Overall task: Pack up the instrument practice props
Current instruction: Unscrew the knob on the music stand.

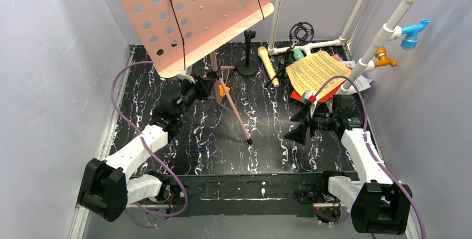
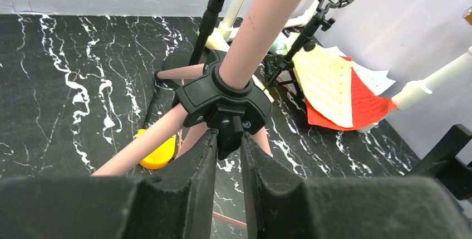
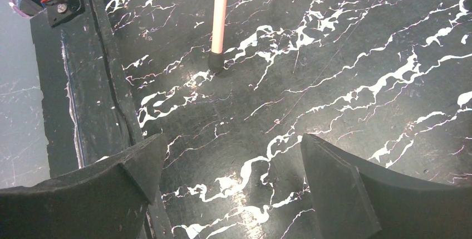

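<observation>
Top view: the pink perforated music board [image 1: 189, 10] stands at the far left of the marble table [image 1: 261, 150]. Its holed face is tilted up, and its long lower lip rises from near-left to far-right. The pink pole [image 1: 213, 61] beneath it is close to upright. One tripod leg [image 1: 236, 111] slants from the hub toward you and to the right, ending in a black foot on the table.

Left wrist view: your left gripper [image 2: 227, 138] sits at the black tripod hub [image 2: 222, 97]. Its fingers [image 2: 189, 189] are drawn close and pinch the small knob [image 2: 229, 141] below the hub. The pole runs up and to the right out of this view, and two more legs splay out to the left. A small orange piece [image 2: 158, 152] lies under one of them.

Right wrist view: your right gripper [image 3: 231, 144] hovers over bare table with its fingers [image 3: 356, 194] spread wide and holding nothing. The leg's foot [image 3: 216, 63] rests on the table ahead of it.

At the far right, a yellow music sheet [image 1: 320, 72] lies on a red sheet [image 1: 325, 95]. Just beside them the beige microphone [image 1: 268, 66] lies flat, its long axis running far-left to near-right. The teal microphone [image 1: 299, 54] is partly hidden. The white pipe frame [image 1: 389, 22] rises at the right wall.
</observation>
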`<action>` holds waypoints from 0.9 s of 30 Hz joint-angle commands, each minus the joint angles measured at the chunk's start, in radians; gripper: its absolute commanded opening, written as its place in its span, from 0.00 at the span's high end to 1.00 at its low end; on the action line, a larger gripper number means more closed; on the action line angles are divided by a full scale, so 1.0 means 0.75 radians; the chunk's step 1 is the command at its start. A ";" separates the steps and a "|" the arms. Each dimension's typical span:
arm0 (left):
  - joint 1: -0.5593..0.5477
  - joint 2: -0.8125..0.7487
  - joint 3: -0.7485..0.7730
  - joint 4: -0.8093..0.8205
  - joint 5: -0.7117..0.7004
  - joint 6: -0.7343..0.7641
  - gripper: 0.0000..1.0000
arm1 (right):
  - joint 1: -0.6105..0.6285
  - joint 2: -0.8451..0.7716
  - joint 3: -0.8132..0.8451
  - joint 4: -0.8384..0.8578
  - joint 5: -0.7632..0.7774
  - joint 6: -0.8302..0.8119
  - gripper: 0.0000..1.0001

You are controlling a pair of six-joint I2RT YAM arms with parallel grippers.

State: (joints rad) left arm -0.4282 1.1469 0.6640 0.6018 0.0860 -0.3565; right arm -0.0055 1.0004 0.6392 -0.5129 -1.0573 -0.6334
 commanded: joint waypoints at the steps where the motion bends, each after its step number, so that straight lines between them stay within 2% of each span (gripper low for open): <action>1: 0.006 -0.021 0.040 0.040 -0.019 -0.082 0.82 | -0.007 -0.021 -0.007 0.025 -0.022 -0.016 0.00; 4: 0.008 -0.030 0.026 0.038 -0.023 -0.193 0.86 | -0.008 -0.022 -0.008 0.024 -0.022 -0.015 0.00; 11: 0.014 -0.025 -0.026 0.036 -0.118 -0.762 0.87 | -0.009 -0.023 -0.008 0.022 -0.020 -0.017 0.00; 15: 0.016 -0.023 -0.043 0.020 -0.200 -1.080 0.92 | -0.009 -0.023 -0.009 0.023 -0.020 -0.017 0.00; 19: 0.016 -0.044 -0.069 -0.021 -0.259 -1.376 0.92 | -0.011 -0.026 -0.010 0.023 -0.018 -0.019 0.00; 23: 0.017 -0.073 -0.110 -0.033 -0.277 -1.635 0.81 | -0.011 -0.025 -0.009 0.023 -0.019 -0.019 0.00; 27: 0.017 -0.136 -0.140 -0.033 -0.314 -1.758 0.57 | -0.011 -0.023 -0.008 0.022 -0.019 -0.020 0.00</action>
State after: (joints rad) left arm -0.4213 1.1126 0.5816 0.5846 -0.0761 -1.4895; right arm -0.0063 1.0000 0.6392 -0.5129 -1.0573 -0.6353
